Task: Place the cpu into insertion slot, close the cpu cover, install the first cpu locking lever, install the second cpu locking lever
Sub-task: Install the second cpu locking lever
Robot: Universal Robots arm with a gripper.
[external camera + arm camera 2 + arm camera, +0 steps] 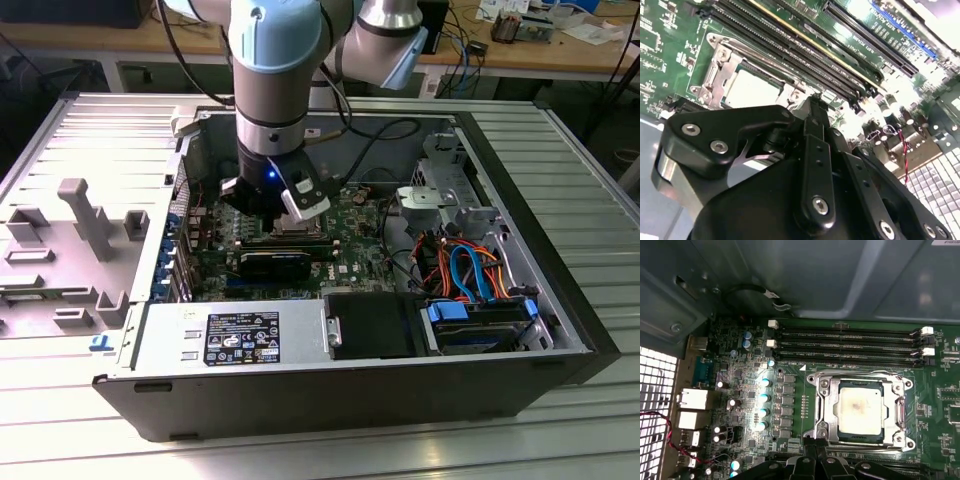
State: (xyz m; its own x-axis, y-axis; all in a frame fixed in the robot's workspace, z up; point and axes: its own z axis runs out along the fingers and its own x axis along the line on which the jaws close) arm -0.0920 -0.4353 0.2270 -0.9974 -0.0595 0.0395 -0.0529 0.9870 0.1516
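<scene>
Light: bright white, from near the wrist.
Glare: capacitors (763, 397) in first wrist view; vent grille (935, 175) blown out.
Blur: gripper (812, 112) soft.

Long black memory slots (847, 345) cross the green board (740, 390); coloured cables (470, 270) lie inside the open computer case (560, 290).

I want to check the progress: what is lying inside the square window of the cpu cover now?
In the first wrist view the cpu fills the window of the cpu cover, its dull silver top showing. The insertion slot beneath is covered, so its contacts cannot be seen.
</scene>
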